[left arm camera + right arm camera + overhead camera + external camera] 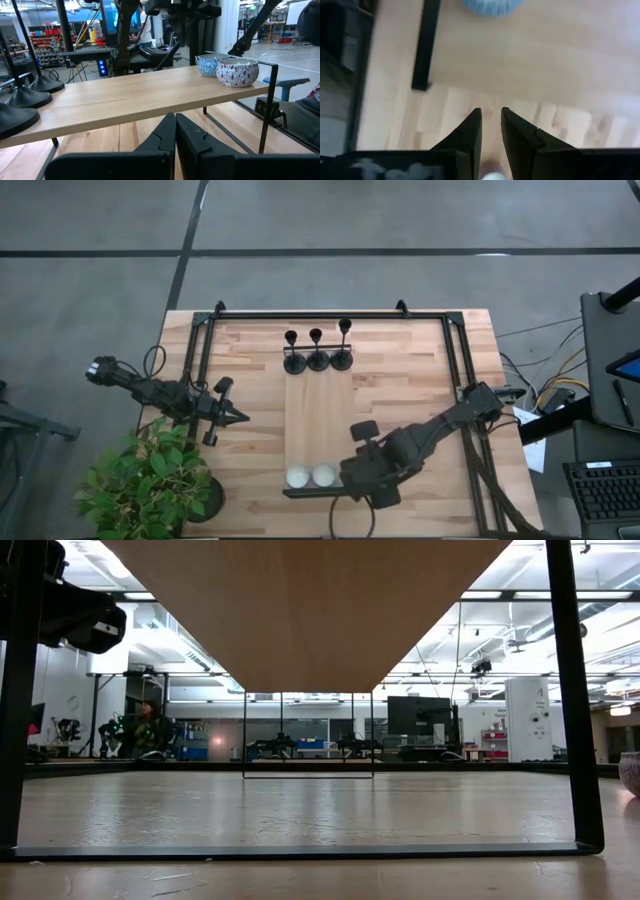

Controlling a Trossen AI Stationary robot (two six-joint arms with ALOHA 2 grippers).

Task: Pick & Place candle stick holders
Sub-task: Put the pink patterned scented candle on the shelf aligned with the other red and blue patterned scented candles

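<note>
The low view was mostly blocked by the underside of the raised wooden shelf (pixel 318 425), hiding everything on it. From above, the three candle stick holders (pixel 317 352) stood in a row at the shelf's far end, bases touching. Two candles (pixel 310 476) sat at its near edge. The right gripper (pixel 491 120) hung at the shelf's near right corner, fingers slightly apart around nothing visible. The left gripper (pixel 175 131), closed and empty, waited left of the shelf, near the plant (pixel 150 480); the shelf's middle lay bare.
</note>
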